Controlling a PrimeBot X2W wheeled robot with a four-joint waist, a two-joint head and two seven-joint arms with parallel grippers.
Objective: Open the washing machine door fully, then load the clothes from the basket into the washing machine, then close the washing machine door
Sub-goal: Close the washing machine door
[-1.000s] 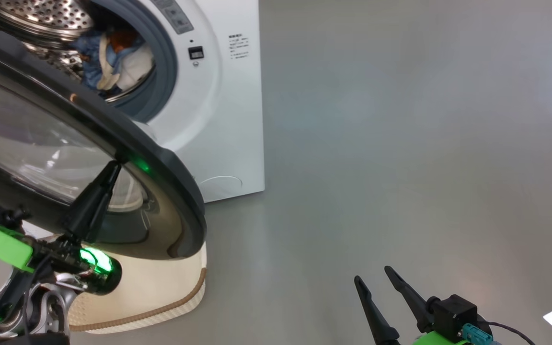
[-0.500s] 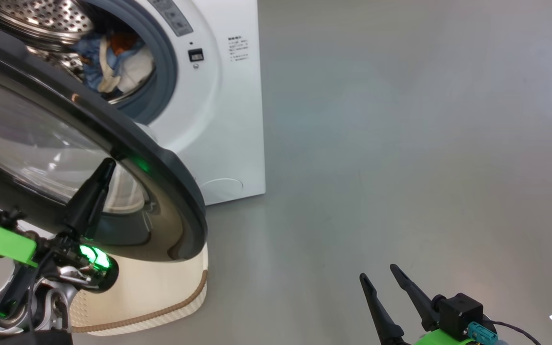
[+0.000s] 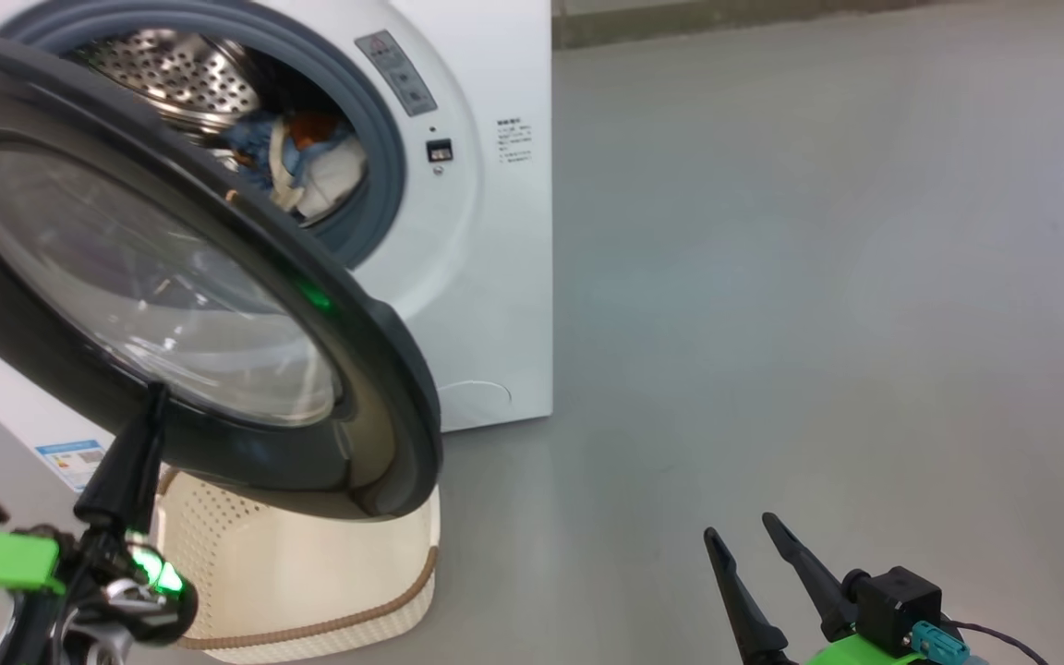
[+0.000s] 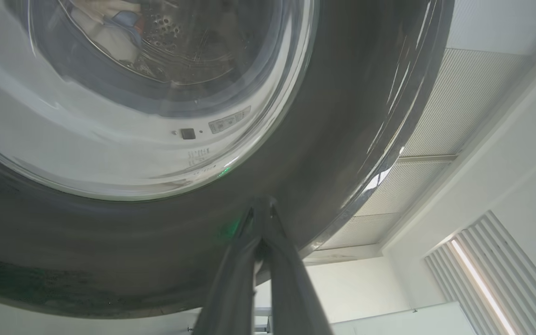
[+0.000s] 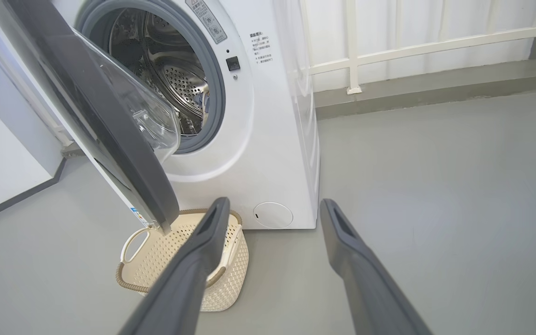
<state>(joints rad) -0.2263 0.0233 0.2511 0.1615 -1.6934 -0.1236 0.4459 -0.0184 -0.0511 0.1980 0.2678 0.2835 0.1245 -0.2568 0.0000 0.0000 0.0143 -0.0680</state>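
With the light blue printed clothes [image 3: 296, 162] lying in the drum of the big white washing machine [image 3: 495, 277] and the cream perforated basket [image 3: 310, 563] near it looking empty, only closing remains: the glossy black round door [image 3: 393, 388] stands ajar, left fingers [image 3: 130, 457] pressed together against its rim, right fingers [image 3: 737, 591] spread, idle.

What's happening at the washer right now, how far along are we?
The clothes lie inside the drum of the washing machine, and the basket on the floor below looks empty. The washing machine door stands partly open, swung out over the basket. The left gripper, shut, has its tips at the door's dark outer ring, seemingly placed to push it closed. The right gripper is open and holds nothing.
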